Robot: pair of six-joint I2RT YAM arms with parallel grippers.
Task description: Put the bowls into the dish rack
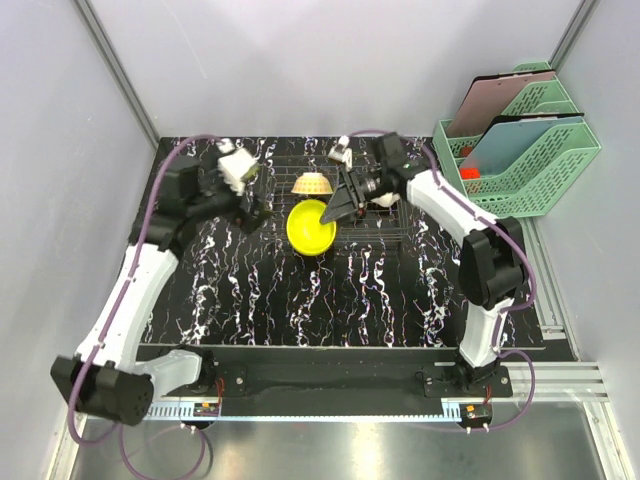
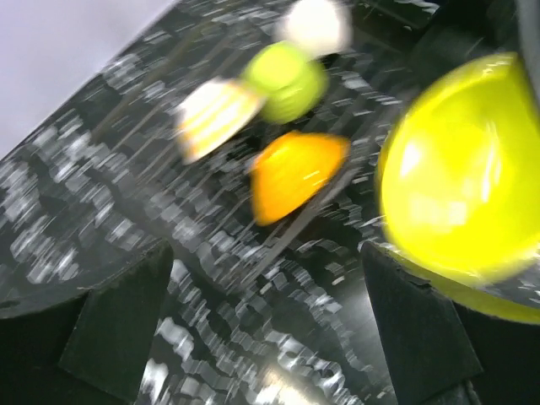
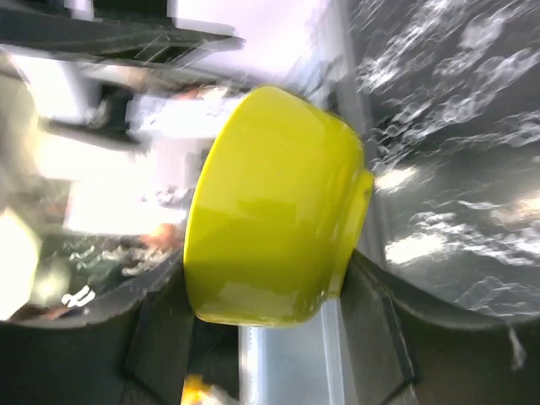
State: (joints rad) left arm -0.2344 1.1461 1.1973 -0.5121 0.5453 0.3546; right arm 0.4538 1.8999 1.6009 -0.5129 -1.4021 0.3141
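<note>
My right gripper [image 1: 335, 211] is shut on the yellow bowl [image 1: 311, 227] and holds it tilted on its side at the front of the wire dish rack [image 1: 285, 166]. In the right wrist view the yellow bowl [image 3: 274, 207] sits between the two fingers [image 3: 371, 329]. A cream bowl with an orange rim [image 1: 312, 184] stands on its edge in the rack. My left gripper [image 1: 252, 212] is open and empty at the rack's left end. Its blurred wrist view shows the yellow bowl [image 2: 460, 169], an orange bowl [image 2: 295, 173], a lime green bowl [image 2: 287, 80], a white bowl [image 2: 316, 25] and the cream bowl [image 2: 215, 114].
Green plastic mesh file trays [image 1: 530, 160] stand at the back right, off the black marbled mat [image 1: 300, 290]. Grey walls close in the left, back and right sides. The right arm [image 1: 440, 200] reaches across the rack's right half and hides what lies under it.
</note>
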